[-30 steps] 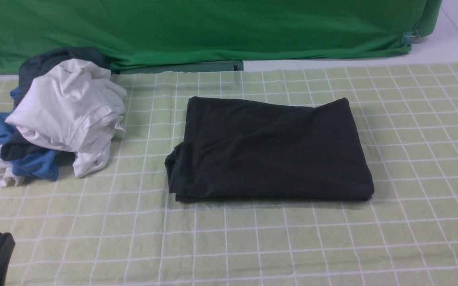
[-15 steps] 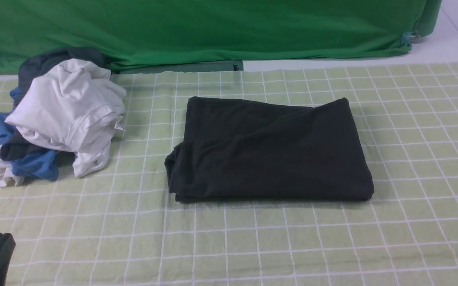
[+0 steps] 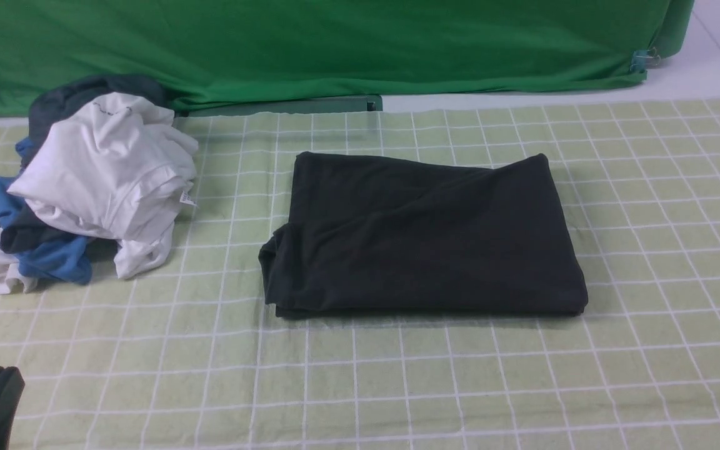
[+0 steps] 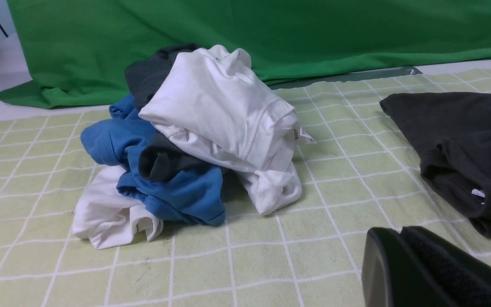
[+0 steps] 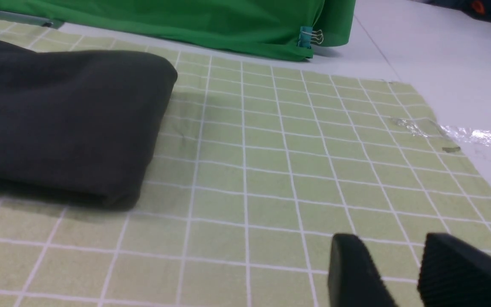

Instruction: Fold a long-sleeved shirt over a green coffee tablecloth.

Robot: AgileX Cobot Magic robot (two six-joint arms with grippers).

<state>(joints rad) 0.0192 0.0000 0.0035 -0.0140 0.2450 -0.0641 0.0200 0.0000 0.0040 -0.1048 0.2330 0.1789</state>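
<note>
The long-sleeved shirt [image 3: 422, 234] is matt black cotton-like cloth, softly creased. The green coffee tablecloth [image 3: 647, 250] is a thin, slightly wrinkled woven fabric. The right tool [image 5: 403, 268] has matt black ribbed pads [image 5: 454, 268].

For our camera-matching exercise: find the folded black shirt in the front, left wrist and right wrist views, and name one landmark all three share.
Front view: the folded black shirt lies mid-picture on the checked tablecloth.
Left wrist view: only its end shows, at the right edge.
Right wrist view: its other end fills the left side.
Shared landmark: the bright green backdrop cloth behind the tablecloth.
</note>
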